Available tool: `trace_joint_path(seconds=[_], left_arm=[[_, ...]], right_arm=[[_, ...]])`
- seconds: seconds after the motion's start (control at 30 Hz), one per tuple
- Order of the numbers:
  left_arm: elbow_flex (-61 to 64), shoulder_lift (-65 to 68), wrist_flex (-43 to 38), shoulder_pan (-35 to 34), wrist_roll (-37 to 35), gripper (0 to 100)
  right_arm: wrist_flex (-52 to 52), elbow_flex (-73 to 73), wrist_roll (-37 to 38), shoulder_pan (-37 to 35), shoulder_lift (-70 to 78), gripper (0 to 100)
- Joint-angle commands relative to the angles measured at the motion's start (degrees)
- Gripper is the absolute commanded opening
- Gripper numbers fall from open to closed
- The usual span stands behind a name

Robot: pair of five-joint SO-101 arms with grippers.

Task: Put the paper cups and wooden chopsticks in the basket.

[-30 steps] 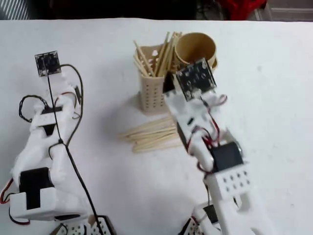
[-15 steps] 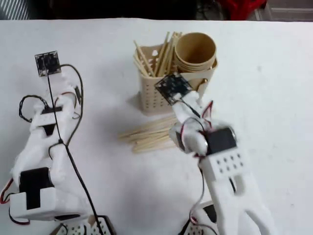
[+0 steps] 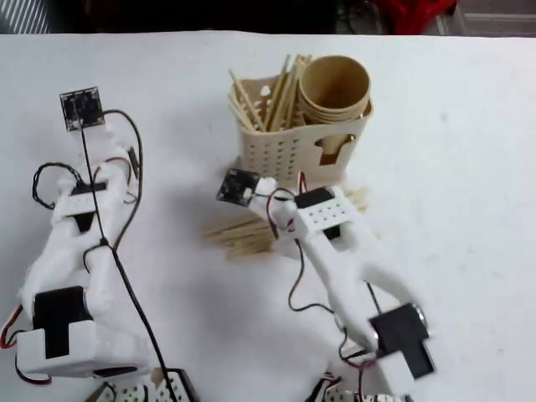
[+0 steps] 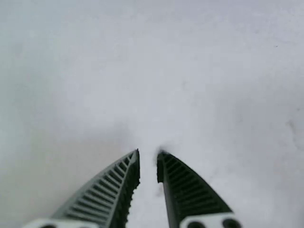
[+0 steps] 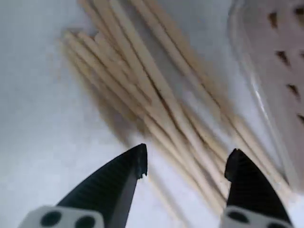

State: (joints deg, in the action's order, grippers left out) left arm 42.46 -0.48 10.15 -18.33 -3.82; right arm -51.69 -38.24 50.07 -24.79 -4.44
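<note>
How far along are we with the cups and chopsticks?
Done: the paper cups sit stacked in the basket, with a bunch of chopsticks standing beside them. In hand: nothing gripped yet; the right claw hangs open over the loose chopsticks lying beside the basket. Left: that whole pile needs to go in. The left claw is over bare table, empty.

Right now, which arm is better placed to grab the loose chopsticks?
The right: the right gripper, open, hangs over the chopsticks beside the basket. The left gripper faces bare table, away from them.
</note>
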Motion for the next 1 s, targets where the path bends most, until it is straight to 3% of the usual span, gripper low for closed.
trace_joint_path(seconds=[0.0,0.1,0.33,0.6,0.97], left_arm=[[-2.73,-0.31,-0.18,0.48,-0.18,9],[-2.81,-0.31,-0.26,0.57,-0.18,9],[-3.16,-0.31,-0.26,0.57,-0.18,9],[-3.08,-0.31,-0.26,0.57,-0.18,9],[-2.99,-0.31,-0.26,0.57,-0.18,9]], right_arm=[[12.70,-0.53,1.32,1.71,3.74,27.2],[14.64,-1.23,1.67,1.27,6.20,26.0],[14.29,-1.14,1.32,1.45,7.16,11.7],[10.59,-0.79,-0.70,1.36,6.55,10.4],[2.51,-1.32,-1.58,1.10,-6.29,5.7]])
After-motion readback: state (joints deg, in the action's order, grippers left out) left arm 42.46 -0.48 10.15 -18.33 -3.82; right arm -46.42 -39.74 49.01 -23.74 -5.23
